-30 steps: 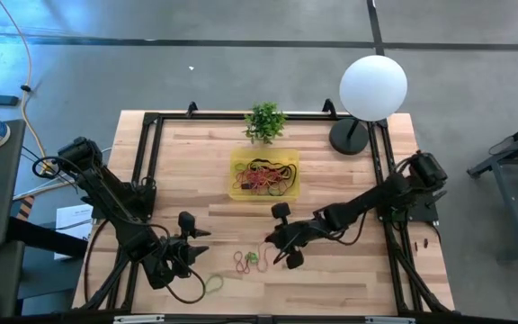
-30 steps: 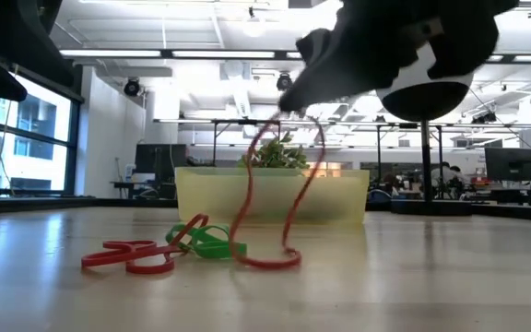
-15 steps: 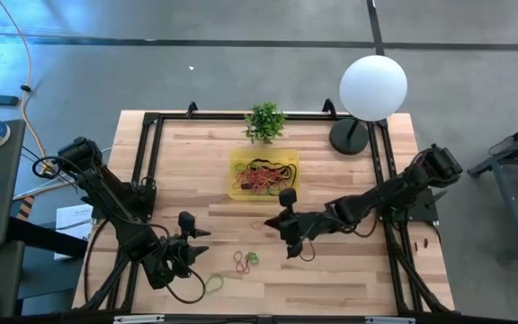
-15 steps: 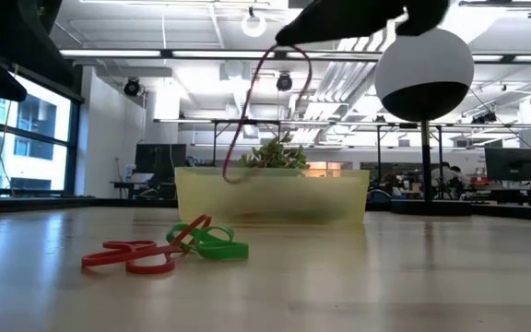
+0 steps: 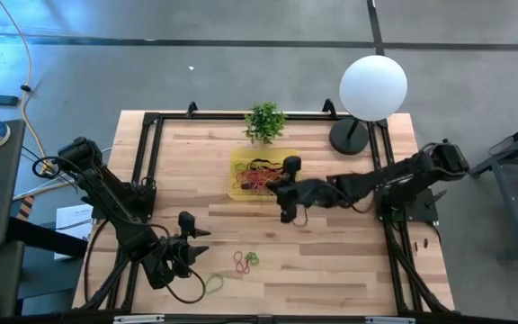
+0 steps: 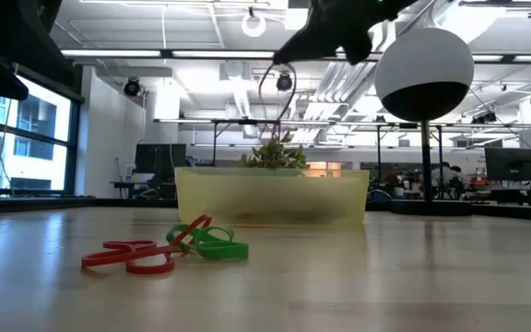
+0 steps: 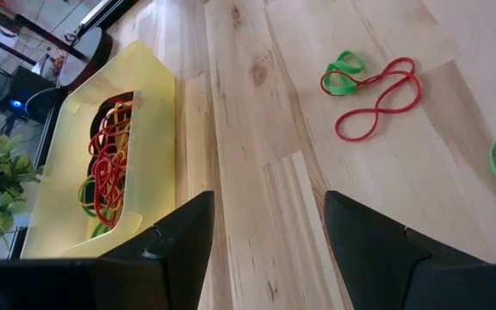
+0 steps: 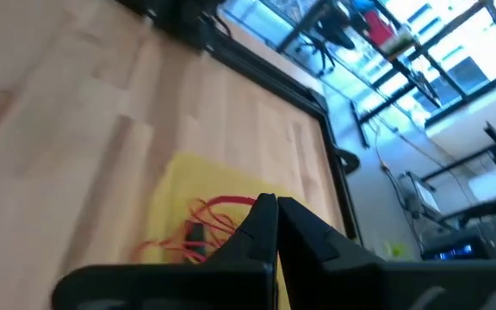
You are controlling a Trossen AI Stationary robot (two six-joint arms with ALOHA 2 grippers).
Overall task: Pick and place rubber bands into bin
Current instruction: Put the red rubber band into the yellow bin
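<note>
1. My right tool point(image 5: 285, 192) is sitting clenched at the near right edge of the bin point(image 5: 236, 189), pinching a thin rubber band. In the low view the tool point(image 6: 289, 48) is way up high with the held band point(image 6: 275, 85) dangling under it as a dark loop, above the bin's top edge point(image 6: 275, 171).
2. In my right wrist view the two fingers point(image 8: 265, 226) are pressed together, and the yellow bin with red bands point(image 8: 218, 211) is showing just past them.
3. The bin is lying on the counter point(image 5: 331, 270) just in front of the small potted plant point(image 5: 265, 121), and it is holding a tangle of rubber bands point(image 5: 263, 174), mostly red with some dark and green ones.
4. More bands are lying loose on the counter, well apart from the bin: a red band point(image 5: 239, 262) touching a small green band point(image 5: 253, 258), plus a bigger green loop point(image 5: 212, 285) nearer the front edge.
5. My left tool point(image 5: 190, 256) is waiting down by the front left of the counter, fingers point(image 7: 179, 241) spread and holding nothing.
6. A white globe lamp point(image 5: 373, 86) is standing at the far right corner.
</note>
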